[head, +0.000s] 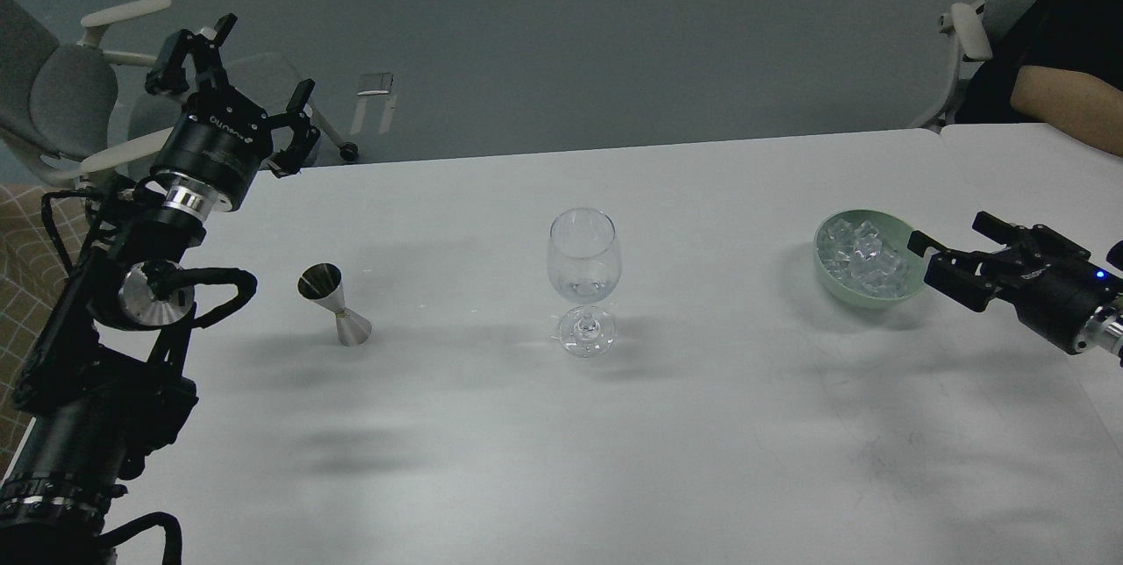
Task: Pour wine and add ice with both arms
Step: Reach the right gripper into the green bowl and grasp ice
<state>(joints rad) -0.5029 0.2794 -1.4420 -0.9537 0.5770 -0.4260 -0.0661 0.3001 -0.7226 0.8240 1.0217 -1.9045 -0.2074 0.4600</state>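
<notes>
A clear wine glass [584,277] stands mid-table, empty. A steel jigger [334,304] stands to its left. A pale green bowl [912,291] on the right holds several clear ice cubes [864,255]. My left gripper [235,81] is open and empty, raised over the table's far left corner, well behind the jigger. My right gripper [949,252] comes in from the right, open and empty, its fingertips at the bowl's right rim.
The white table [561,425] butts against a second table [1026,153] at the right. Grey office chairs [61,91] stand behind the far left corner. A person's bare arm [1062,104] rests at the far right.
</notes>
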